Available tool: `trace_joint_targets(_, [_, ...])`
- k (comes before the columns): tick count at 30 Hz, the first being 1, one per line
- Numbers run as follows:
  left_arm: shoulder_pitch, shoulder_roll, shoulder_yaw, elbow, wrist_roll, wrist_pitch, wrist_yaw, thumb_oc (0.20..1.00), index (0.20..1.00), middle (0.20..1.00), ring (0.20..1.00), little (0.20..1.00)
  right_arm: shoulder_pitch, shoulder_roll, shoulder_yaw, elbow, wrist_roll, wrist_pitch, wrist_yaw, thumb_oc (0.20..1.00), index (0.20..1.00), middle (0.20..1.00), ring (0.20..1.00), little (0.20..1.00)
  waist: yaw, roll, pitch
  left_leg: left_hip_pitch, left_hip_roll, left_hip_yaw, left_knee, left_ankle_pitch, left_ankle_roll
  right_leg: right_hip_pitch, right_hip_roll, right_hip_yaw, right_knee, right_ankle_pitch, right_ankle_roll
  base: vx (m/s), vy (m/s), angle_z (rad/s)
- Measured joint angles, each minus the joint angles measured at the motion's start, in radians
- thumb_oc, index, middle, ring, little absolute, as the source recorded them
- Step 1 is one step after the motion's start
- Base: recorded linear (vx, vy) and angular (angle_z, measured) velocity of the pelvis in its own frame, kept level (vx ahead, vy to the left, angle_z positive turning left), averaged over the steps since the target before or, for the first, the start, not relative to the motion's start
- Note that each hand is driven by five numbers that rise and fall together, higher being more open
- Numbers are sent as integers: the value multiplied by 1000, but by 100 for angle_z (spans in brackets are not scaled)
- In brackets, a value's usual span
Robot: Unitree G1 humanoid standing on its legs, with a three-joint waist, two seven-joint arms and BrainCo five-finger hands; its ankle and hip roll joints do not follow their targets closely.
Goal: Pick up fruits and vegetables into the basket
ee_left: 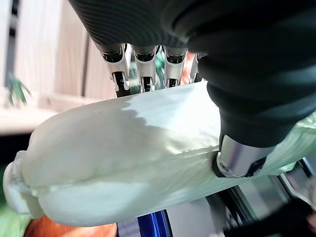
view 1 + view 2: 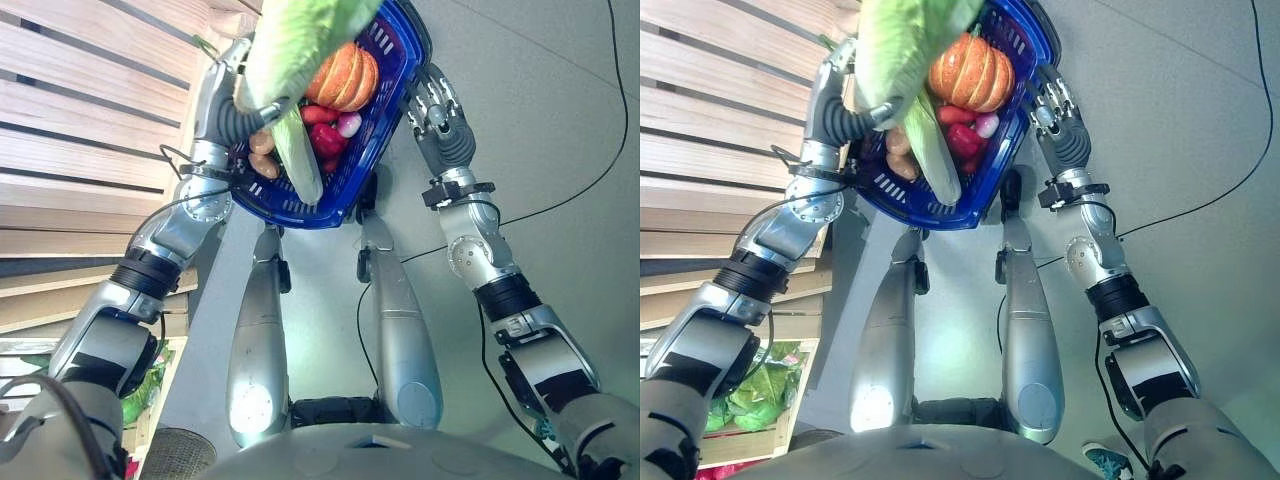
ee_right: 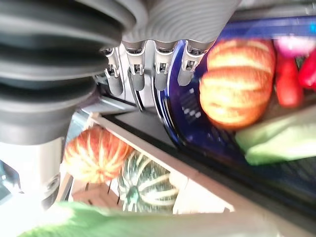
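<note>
While the head camera looks down, the left eye view shows a blue plastic basket (image 2: 372, 150) between the two arms; inside it lie an orange pumpkin (image 2: 343, 78), some red vegetables (image 2: 326, 137), a small pink one (image 2: 349, 124) and brownish ones (image 2: 264, 158) near the left wall. A long pale green cabbage (image 2: 296, 60) reaches from above down over the basket, the whitish end of a second one resting near the lower rim; the left hand (image 2: 238, 112) is at the first cabbage on the left side of the basket, and the right hand (image 2: 436, 112) is against the outer right wall. Wooden slats (image 2: 80, 120) stand on the left.

Seen from the right eye, the scene is the same; a crate with green leaves (image 2: 750, 395) shows at the lower left.

At the left wrist, the fingers (image 1: 143, 69) curl over the pale cabbage (image 1: 123, 163) and the thumb presses it from the other side, so this hand grips it; a piece of the blue basket (image 1: 150, 224) is below.

At the right wrist, the fingers (image 3: 148, 69) are open by the blue rim (image 3: 170, 113) of the basket and do not hold it; the pumpkin (image 3: 237, 89) and the second cabbage lie inside; beyond, a wooden crate (image 3: 163, 163) holds an orange pumpkin (image 3: 91, 155) and a green striped squash (image 3: 145, 180).
</note>
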Motion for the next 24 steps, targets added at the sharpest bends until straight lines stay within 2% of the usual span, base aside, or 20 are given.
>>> trace_joint_targets(13, [-4,-1,-82,-45,-2,-22,-104,200,200,200,200,200,-3,-4,8,-59,48,11,38,1000,1000,1000,1000,1000,0,0,0,0,0,-6,-1,0,0,5,-1,-6,-4,-2,3,-2,-8,0])
trace_joint_targets(24, [-24,5,-134,-45,-17,-1,-197,200,200,200,200,200,-9,-27,48,-83,70,45,89,1000,1000,1000,1000,1000,0,-1,0,0,-1,-10,-1,0,0,8,-2,-9,-4,-3,4,0,0,0])
